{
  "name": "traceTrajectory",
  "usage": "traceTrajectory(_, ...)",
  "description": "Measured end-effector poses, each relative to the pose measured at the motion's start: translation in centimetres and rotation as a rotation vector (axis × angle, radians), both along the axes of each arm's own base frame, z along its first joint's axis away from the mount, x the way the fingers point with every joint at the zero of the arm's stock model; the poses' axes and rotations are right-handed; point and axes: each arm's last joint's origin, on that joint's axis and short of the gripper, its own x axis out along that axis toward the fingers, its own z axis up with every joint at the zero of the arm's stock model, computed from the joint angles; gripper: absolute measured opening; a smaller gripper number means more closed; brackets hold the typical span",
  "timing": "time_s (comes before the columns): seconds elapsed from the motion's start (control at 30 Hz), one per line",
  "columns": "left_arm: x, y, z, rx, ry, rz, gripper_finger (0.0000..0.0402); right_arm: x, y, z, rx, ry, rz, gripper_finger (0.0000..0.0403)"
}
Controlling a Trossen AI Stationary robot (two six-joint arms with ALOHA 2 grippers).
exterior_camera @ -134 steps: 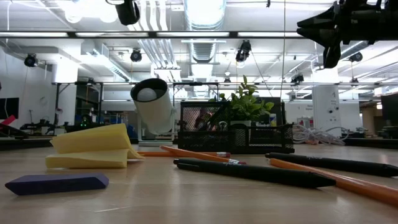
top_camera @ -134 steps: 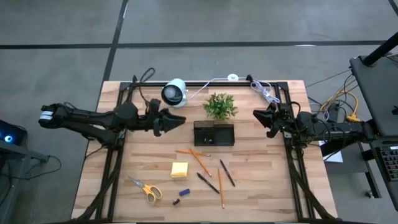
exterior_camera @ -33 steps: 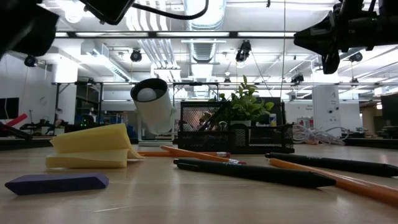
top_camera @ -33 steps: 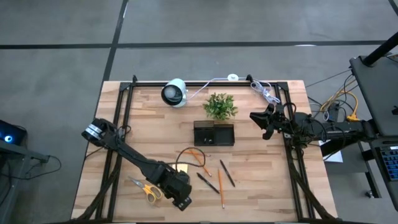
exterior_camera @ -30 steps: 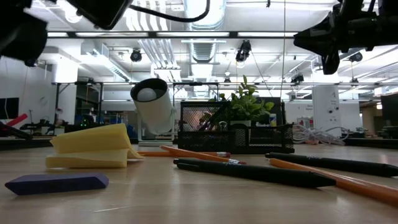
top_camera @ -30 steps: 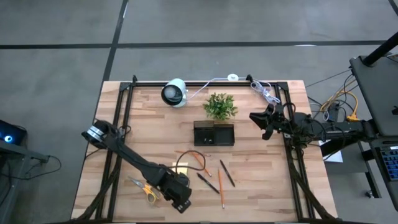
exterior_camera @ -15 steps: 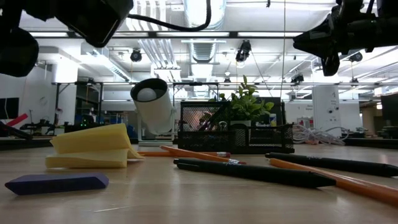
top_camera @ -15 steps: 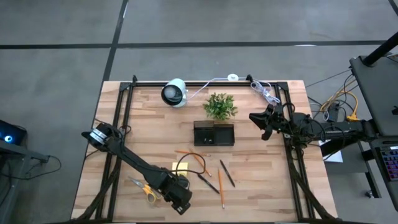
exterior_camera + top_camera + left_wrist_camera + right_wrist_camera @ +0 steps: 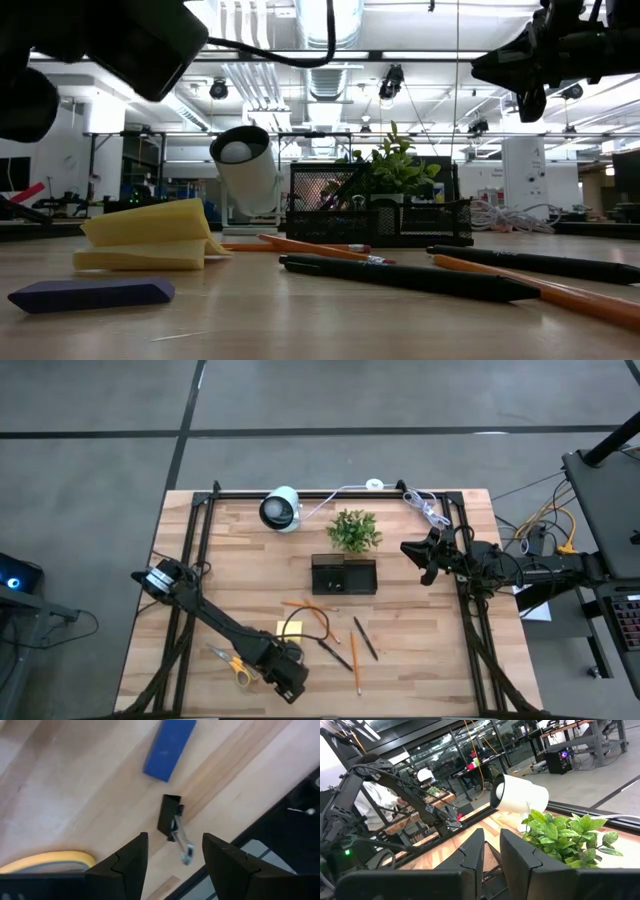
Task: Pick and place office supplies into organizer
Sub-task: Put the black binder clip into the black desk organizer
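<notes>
The left pincer point(image 9: 172, 851) hangs open and empty over the near edge of the bench point(image 9: 430, 650), its fingers on both sides of a dark clip point(image 9: 172, 822), not touching it. Just beyond lies the blue block point(image 9: 169, 748). Farther back stands the black organizer point(image 9: 344, 575). The right pincer point(image 9: 411, 550) waits beside it, nearly closed, holding nothing.

Dark jointed arms, black cabling
</notes>
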Motion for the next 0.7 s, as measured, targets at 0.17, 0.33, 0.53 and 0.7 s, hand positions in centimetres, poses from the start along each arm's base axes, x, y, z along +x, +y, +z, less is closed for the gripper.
traceTrajectory(0.17, -0.1, 0.1, -0.3, 0.015, 0.002, 0.003, 0.0171, 0.0, 0.0, 0.0, 0.0, 0.0, 0.0, 0.0052)
traceTrajectory(0.33, -0.3, 0.3, -0.8, 0.032, 0.005, 0.008, 0.0171, 0.0, 0.0, 0.0, 0.0, 0.0, 0.0, 0.0052)
traceTrajectory(0.53, -0.3, 0.3, -1.2, 0.018, -0.016, 0.008, 0.0171, 0.0, 0.0, 0.0, -0.013, 0.004, 0.0, 0.0052)
traceTrajectory(0.7, 0.0, 0.1, -1.2, -0.004, -0.047, 0.008, 0.0171, 0.0, 0.0, 0.0, -0.014, 0.004, 0.0, 0.0052)
